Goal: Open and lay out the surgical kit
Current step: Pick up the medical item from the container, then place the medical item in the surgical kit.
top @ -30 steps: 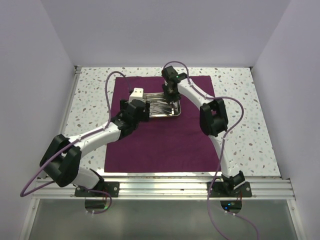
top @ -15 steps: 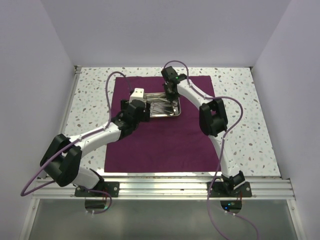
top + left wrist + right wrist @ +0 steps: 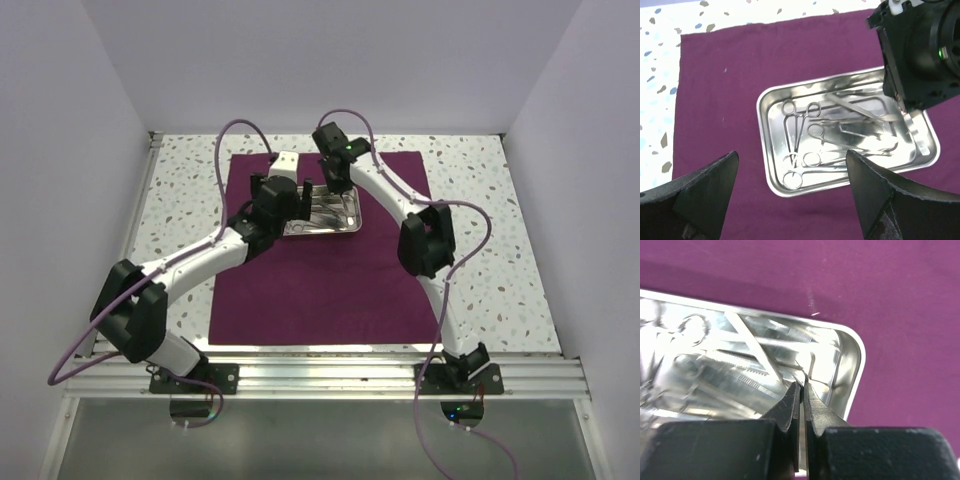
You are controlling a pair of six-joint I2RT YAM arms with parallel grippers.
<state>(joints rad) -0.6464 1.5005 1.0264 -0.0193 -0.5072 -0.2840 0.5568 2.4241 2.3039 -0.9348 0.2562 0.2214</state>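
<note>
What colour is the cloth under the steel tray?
Dark purple cloth, clearest in the left wrist view.

I see the dark purple cloth wrap [image 3: 320,290] spread open and flat, with the shallow shiny steel tray [image 3: 763,140] sitting level on its far half, and small silver scissors, forceps and tweezers [image 3: 840,131] jumbled inside that tray.

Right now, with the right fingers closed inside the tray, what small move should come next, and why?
Probably lift the right fingers slowly straight up: they look shut on a thin instrument in a corner of the tray, and it belongs out on the purple cloth.
</note>
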